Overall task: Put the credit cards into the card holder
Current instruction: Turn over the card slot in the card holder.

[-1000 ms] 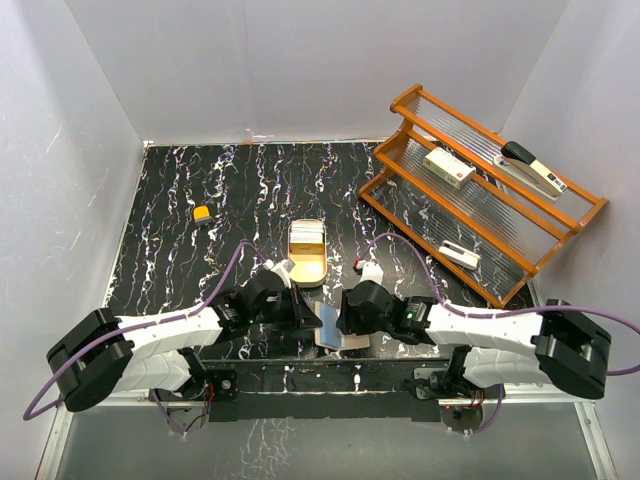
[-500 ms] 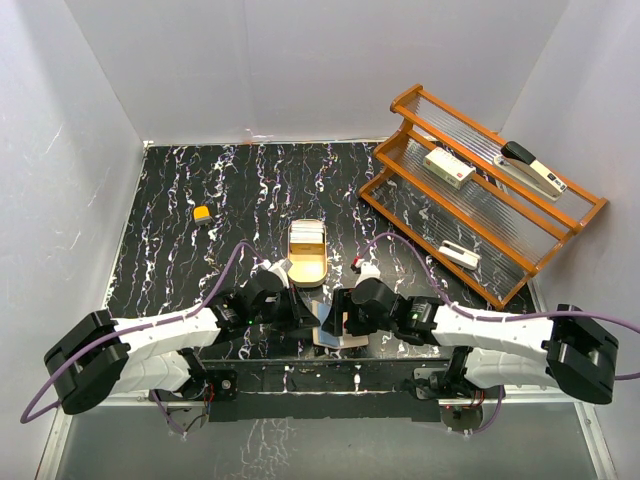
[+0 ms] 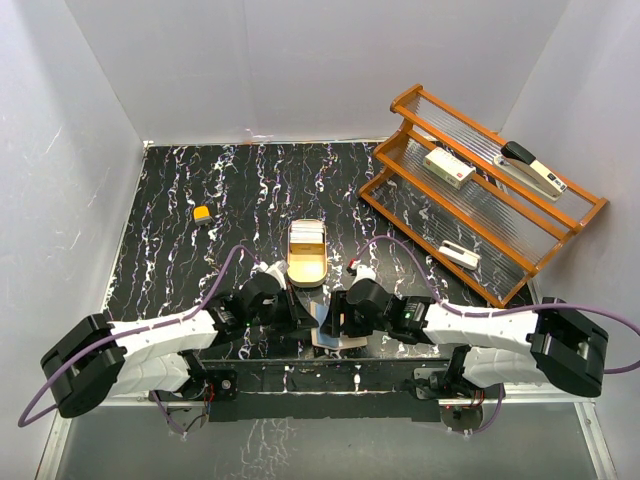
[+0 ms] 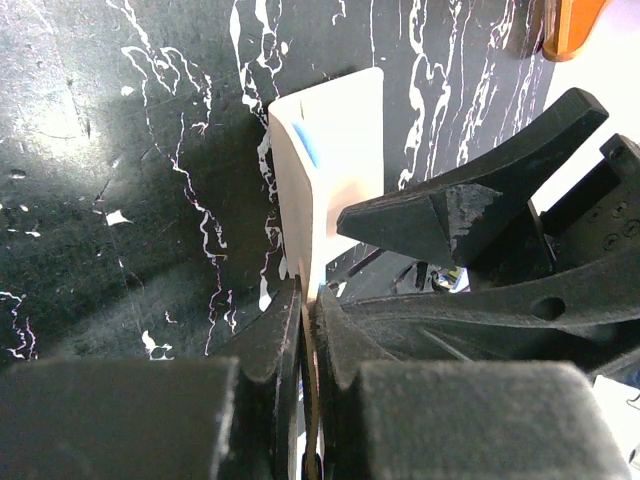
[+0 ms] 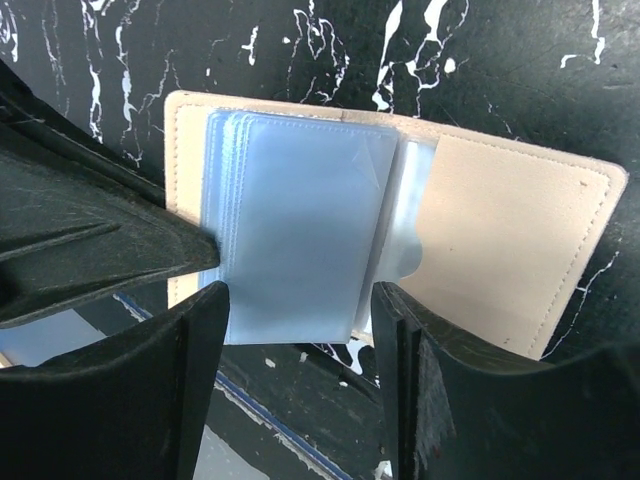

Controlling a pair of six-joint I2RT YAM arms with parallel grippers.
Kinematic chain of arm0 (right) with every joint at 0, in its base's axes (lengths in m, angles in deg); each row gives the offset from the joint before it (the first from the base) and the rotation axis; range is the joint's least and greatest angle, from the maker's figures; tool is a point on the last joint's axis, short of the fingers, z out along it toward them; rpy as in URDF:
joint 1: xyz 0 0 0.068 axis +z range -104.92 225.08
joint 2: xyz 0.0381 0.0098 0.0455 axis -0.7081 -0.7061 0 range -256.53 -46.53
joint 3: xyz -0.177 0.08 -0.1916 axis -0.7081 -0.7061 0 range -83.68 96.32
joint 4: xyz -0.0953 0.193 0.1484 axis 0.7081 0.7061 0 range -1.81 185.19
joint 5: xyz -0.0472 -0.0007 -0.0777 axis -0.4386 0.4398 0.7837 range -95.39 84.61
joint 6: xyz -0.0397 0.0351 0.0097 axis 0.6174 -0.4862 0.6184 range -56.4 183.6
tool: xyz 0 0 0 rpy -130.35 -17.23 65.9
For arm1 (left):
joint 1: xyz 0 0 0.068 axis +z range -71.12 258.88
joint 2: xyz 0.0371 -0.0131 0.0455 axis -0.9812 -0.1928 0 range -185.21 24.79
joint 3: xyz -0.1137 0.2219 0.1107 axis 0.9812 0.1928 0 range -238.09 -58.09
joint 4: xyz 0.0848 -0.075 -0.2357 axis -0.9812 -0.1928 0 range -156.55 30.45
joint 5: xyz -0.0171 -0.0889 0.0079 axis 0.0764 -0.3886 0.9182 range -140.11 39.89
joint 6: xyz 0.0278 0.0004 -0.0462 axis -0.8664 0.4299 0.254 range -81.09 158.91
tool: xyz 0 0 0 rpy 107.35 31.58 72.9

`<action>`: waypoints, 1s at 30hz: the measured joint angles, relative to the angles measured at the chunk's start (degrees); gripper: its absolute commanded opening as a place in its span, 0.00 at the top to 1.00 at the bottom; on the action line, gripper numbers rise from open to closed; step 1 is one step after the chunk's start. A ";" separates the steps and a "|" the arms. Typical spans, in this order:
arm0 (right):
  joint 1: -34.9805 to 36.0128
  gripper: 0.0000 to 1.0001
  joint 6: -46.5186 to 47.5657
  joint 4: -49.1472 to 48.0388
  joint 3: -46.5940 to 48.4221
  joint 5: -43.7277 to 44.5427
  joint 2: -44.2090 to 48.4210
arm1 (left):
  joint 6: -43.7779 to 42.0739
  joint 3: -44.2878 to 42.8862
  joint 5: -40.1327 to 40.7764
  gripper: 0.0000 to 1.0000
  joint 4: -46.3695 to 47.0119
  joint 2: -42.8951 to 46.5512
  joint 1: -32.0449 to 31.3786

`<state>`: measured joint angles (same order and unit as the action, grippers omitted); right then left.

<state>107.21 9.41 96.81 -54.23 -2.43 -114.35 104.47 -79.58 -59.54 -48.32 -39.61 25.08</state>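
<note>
The left gripper (image 4: 305, 300) clamps one credit card (image 4: 330, 150), likely stiff, light and slippery, by its near edge across the flat faces, close by the card holder (image 5: 500, 230), which lies open under the right gripper (image 5: 298, 300), jaws parted

A fixed camera high above and behind the arm bases looks down over the whole desk (image 3: 200, 190). The left wrist camera peers closely forward along the left pincer (image 4: 308, 300); the right wrist camera looks straight down, very near, past the right pincer (image 5: 300, 330) onto the card holder (image 5: 500, 230). All three views share the spot at the desk's near edge where the pincers meet.
</note>
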 measured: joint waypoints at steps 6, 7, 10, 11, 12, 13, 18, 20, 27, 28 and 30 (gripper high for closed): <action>0.00 0.49 -0.17 0.31 0.00 0.20 -0.83 | 0.52 0.61 0.00 1.00 0.55 0.24 0.00; 0.00 0.49 -0.20 0.48 0.00 0.50 -0.81 | 0.52 0.61 0.00 1.00 0.55 0.31 0.00; 0.00 0.50 -0.17 2.36 0.00 2.05 -0.52 | 0.52 0.61 0.07 1.00 0.52 0.63 0.00; 0.00 0.50 -0.17 2.91 0.00 2.34 -0.22 | 0.52 0.61 0.09 1.00 0.50 0.66 0.00; 0.00 0.50 -0.15 3.69 0.00 3.13 0.13 | 0.52 0.61 0.09 1.00 0.52 0.66 0.00; 0.00 0.50 -0.15 4.55 0.00 3.72 0.46 | 0.55 0.61 0.09 1.00 0.52 0.66 0.00; 0.00 0.51 -0.20 8.63 0.00 6.99 2.12 | 0.87 0.66 0.09 1.00 0.59 0.68 0.00; 0.00 0.52 -0.31 10.49 0.09 8.33 2.58 | 0.96 0.66 0.11 1.00 0.57 0.68 0.00; 0.00 0.53 -1.90 21.38 4.55 14.64 2.71 | 0.96 0.66 0.20 1.00 0.33 0.68 0.00; 0.00 0.53 -1.97 23.12 5.70 15.74 2.71 | 0.96 0.63 0.20 1.00 0.31 0.68 0.00; 0.00 0.55 -1.90 26.25 8.52 17.90 2.89 | 0.94 0.63 0.24 1.00 0.15 0.79 0.00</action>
<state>107.21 7.51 123.06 -45.70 15.47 -111.46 105.41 -78.95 -59.30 -48.17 -38.82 25.08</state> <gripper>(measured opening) 0.474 0.031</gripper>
